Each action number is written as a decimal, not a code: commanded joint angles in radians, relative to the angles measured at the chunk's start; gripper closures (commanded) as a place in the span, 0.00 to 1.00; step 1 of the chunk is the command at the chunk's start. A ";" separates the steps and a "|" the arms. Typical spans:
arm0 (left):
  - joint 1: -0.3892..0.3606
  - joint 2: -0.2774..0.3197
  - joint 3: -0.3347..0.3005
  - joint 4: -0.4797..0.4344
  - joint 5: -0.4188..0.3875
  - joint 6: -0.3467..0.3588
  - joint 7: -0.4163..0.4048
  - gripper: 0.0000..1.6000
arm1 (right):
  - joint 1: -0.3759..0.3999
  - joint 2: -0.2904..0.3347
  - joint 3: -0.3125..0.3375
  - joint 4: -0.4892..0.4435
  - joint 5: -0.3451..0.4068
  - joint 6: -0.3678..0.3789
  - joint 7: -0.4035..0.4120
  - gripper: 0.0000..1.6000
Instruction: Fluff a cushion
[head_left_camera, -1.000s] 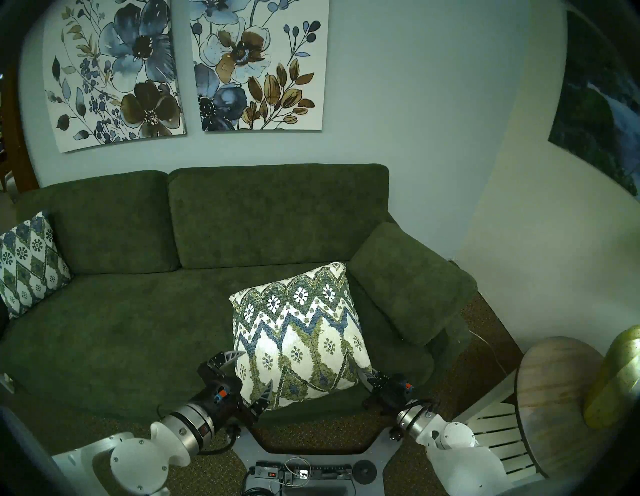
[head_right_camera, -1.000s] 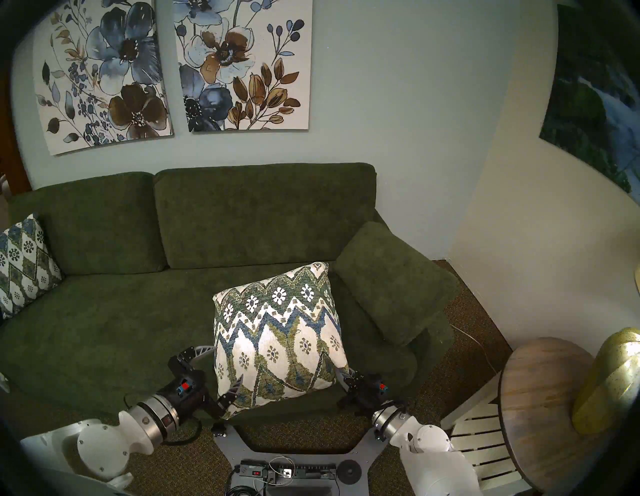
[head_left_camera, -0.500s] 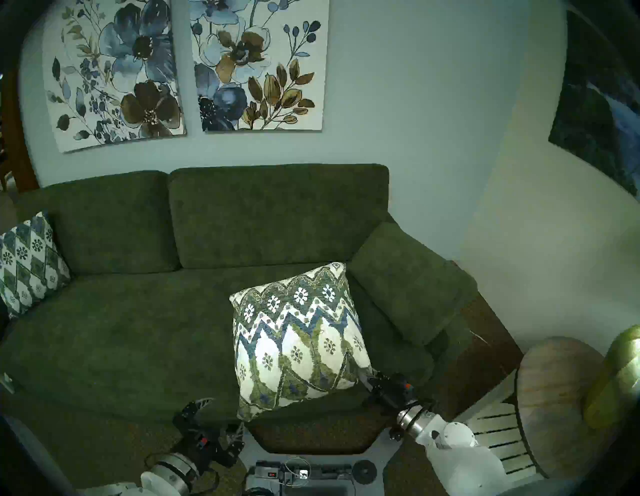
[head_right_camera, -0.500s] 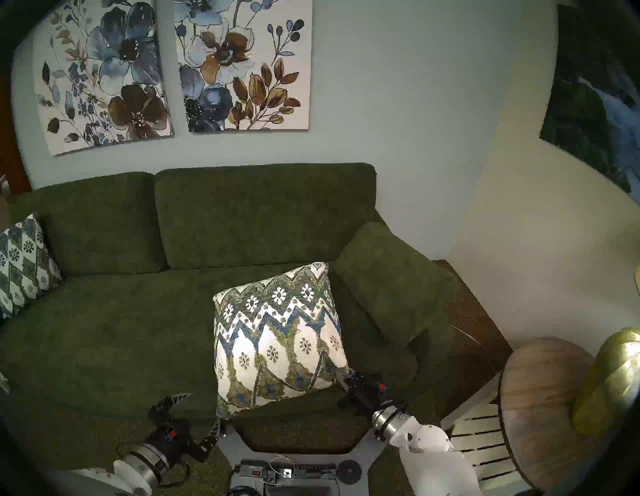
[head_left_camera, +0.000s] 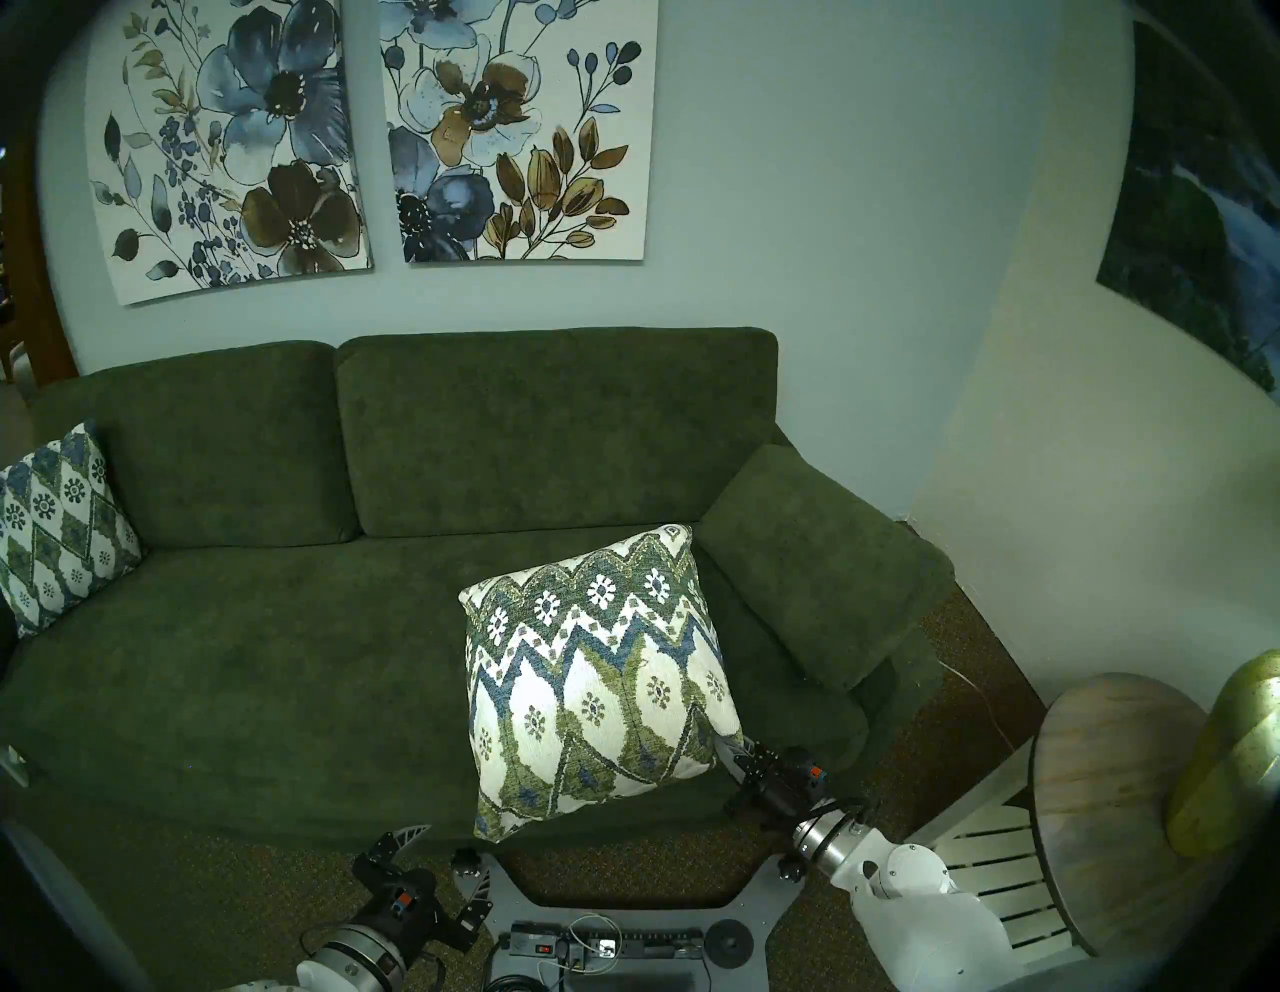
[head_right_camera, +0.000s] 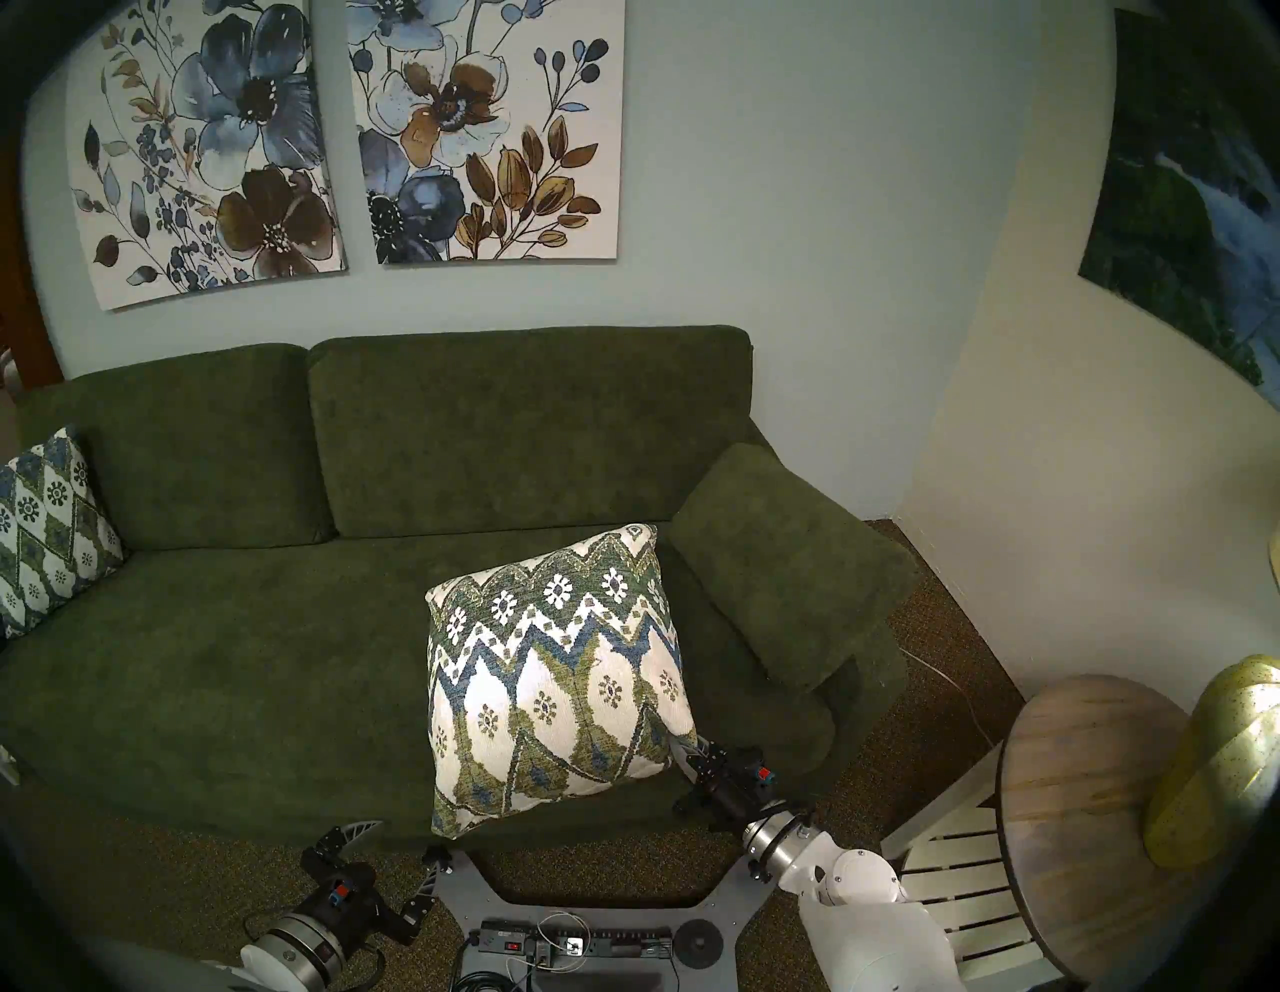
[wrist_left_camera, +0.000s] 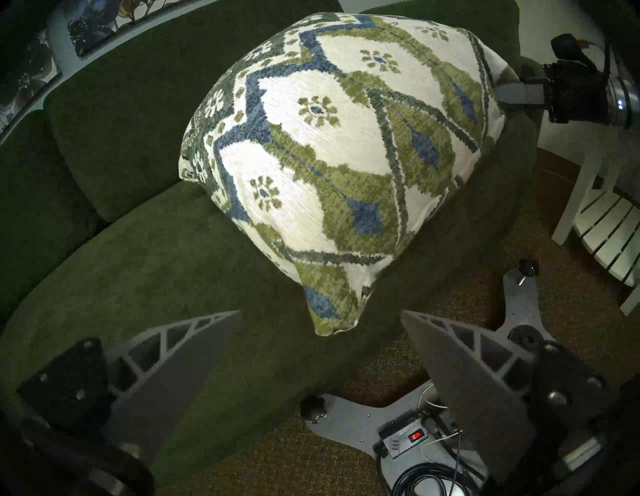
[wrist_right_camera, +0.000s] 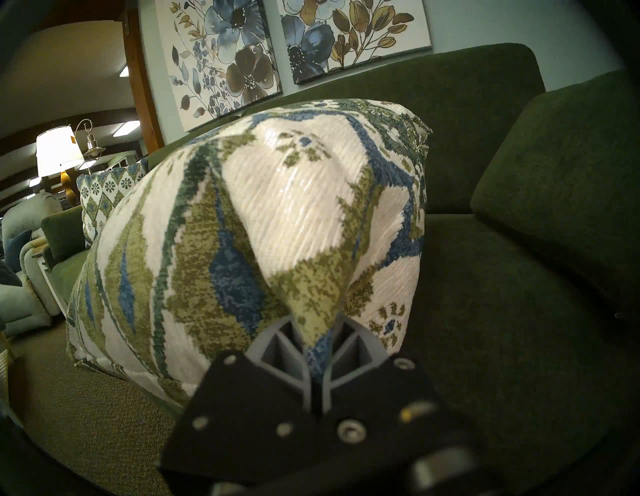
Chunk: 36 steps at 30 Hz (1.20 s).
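Observation:
The cushion, cream with olive and blue zigzags, stands tilted on the green sofa seat. Its front edge is lifted. My right gripper is shut on its front right corner, with the fabric pinched between the grey fingers. My left gripper hangs open and empty over the carpet, just in front of the sofa's edge. The cushion's front left corner droops between and slightly beyond its fingertips without touching them.
A twin patterned cushion leans at the sofa's left end. The padded armrest rises right of the held cushion. At the right stand a round wooden table with a gold lamp base and a white slatted chair. A power strip lies on my base.
My left gripper stood open around the cushion's front left corner. It has drawn back and down, off the sofa edge to above the carpet. The cushion and right gripper have stayed put.

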 joint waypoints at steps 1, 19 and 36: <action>-0.107 -0.076 -0.022 0.032 0.006 -0.008 -0.086 0.00 | 0.002 0.001 -0.002 -0.007 -0.001 -0.002 0.004 1.00; -0.324 -0.203 -0.020 0.219 -0.005 0.028 -0.249 0.00 | 0.005 0.000 -0.002 -0.001 -0.001 -0.003 0.002 1.00; -0.507 -0.317 0.029 0.343 0.033 0.068 -0.336 0.00 | 0.007 -0.001 -0.003 0.004 0.000 -0.005 0.002 1.00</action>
